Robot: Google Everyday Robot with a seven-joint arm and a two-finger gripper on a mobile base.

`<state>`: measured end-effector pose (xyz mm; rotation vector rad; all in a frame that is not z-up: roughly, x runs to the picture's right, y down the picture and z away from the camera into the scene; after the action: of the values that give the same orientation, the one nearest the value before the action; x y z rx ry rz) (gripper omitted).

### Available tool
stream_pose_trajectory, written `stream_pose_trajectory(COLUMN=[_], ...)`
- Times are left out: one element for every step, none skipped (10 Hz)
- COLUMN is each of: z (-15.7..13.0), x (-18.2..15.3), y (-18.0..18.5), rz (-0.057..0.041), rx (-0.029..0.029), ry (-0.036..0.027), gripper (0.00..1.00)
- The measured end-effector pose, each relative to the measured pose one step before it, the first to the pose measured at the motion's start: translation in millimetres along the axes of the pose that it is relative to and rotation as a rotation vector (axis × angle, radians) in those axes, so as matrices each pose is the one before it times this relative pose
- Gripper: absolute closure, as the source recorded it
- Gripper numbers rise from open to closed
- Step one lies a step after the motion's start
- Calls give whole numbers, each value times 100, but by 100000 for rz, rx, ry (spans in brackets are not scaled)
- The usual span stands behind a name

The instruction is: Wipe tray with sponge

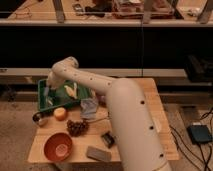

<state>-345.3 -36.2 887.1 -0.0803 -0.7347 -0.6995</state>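
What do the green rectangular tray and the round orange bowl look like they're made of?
Green rectangular tray: likely plastic, going by its even saturated colour and moulded raised rim. Round orange bowl: probably plastic too, smooth and uniformly coloured, though glazed ceramic can't be ruled out. The gripper hangs over the tray's left end.

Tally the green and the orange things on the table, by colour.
Green: 1, the tray.
Orange: 2, the bowl and the round fruit.
Total: 3.
The gripper is over the tray's left part.
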Motion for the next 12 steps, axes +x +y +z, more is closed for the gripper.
stream_pose_trajectory(z=[342,378,-27,-255,-636,-1242,-781,-861,-632,-101,-144,-118], x=[-178,-403,-257,-458,-640,-593,-153,-263,-668,-765,-137,543], y=[-8,152,156,227,635,1105,529,809,451,689,512,1182], rz=[399,1742,479,-277,-1113,-1623,-1053,-1823,-2442,-2460,-288,932], rx=[-782,-654,-357,-900,-1795,-2326,-962,-1763,-1834,-2340,-1109,-1945], ry=[-1607,-3977,-2329,-2238,-1355,-404,436,1188,1681,1356,1165,2365], gripper=[100,100,100,100,100,100,100,100,100,100,100,100])
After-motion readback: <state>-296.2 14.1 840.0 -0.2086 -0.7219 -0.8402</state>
